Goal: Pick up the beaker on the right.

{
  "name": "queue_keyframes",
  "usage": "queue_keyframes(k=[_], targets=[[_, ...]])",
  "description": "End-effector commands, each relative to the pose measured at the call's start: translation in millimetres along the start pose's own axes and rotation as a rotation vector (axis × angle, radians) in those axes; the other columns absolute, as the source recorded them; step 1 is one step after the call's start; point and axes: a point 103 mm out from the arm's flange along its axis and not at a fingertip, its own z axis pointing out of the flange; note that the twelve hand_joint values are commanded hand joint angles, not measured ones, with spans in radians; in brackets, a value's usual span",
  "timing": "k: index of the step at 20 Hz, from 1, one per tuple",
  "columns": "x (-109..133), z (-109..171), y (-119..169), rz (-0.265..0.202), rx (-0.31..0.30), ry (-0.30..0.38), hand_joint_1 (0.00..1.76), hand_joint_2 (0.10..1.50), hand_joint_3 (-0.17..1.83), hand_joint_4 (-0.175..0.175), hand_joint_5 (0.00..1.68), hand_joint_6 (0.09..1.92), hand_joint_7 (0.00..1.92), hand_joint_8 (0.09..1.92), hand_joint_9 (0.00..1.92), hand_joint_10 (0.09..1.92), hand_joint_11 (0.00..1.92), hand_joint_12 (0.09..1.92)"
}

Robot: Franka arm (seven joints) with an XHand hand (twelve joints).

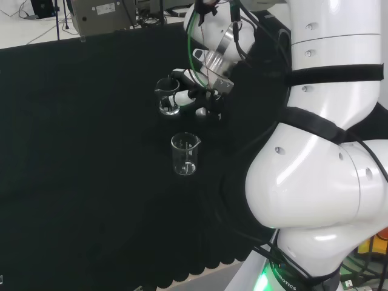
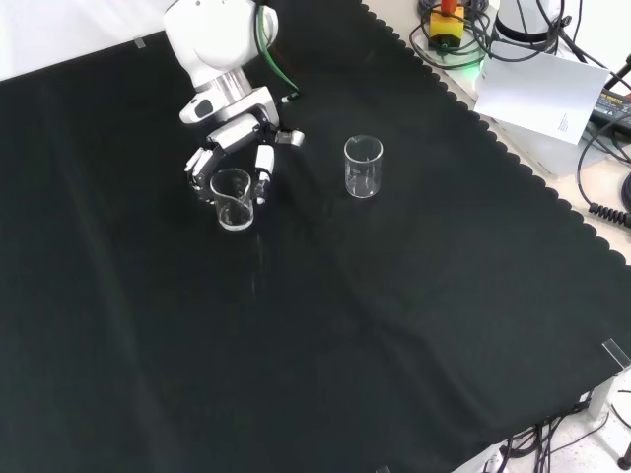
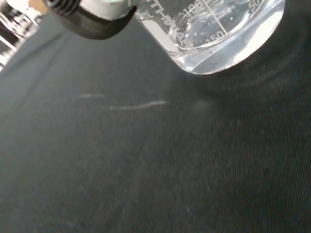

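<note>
Right now the hand (image 2: 235, 150) has its fingers (image 2: 263, 163) curled around a clear glass beaker (image 2: 233, 200), one on each side of it. The beaker stands upright in the hand, just under the palm. In the wrist view its round bottom (image 3: 214, 43) looks a little above the black cloth (image 3: 146, 160), with white marks on the glass, but I cannot tell for sure if it is off the cloth. A dark fingertip (image 3: 92, 22) sits just beside the glass there.

A second beaker (image 2: 363, 166) stands by itself on the tabletop (image 2: 325, 345), apart from the hand, with nothing touching it. In the front view it is to the right of the hand. In the head view this second beaker (image 1: 185, 154) is nearer to the camera than the hand (image 1: 200, 91) and the held beaker (image 1: 168, 96).
</note>
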Motion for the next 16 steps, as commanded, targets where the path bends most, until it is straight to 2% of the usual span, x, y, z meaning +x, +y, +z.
queue_keyframes(k=[1,6,10,12,14,16], targets=[[-2.6,-6.8,-4.2,0.087,0.023,-0.112,0.91,0.91,-0.17,-0.048,0.62,1.68,0.6,1.16,0.76,0.76,0.32,1.33],[-7.5,-8.7,-5.5,0.143,0.013,-0.118,0.89,0.91,-0.17,-0.052,0.6,1.68,0.55,1.16,0.76,0.78,0.34,1.33],[-7.4,-6.8,-5.4,0.146,0.023,-0.097,0.88,0.91,-0.17,-0.051,0.59,1.65,0.51,1.14,0.74,0.8,0.34,1.33],[-9.8,-5.3,-5.7,0.141,0.034,-0.076,0.88,0.9,-0.17,-0.058,0.55,1.55,0.45,1.09,0.68,0.81,0.34,1.33],[-11.3,-5.2,-6.8,0.129,0.027,-0.06,0.88,0.9,-0.17,-0.068,0.43,1.35,0.36,1.03,0.61,0.81,0.33,1.34],[-12.1,-6.1,-7.4,0.093,0.019,-0.032,0.87,0.89,-0.17,-0.08,0.32,1.14,0.28,0.96,0.54,0.79,0.31,1.35]])
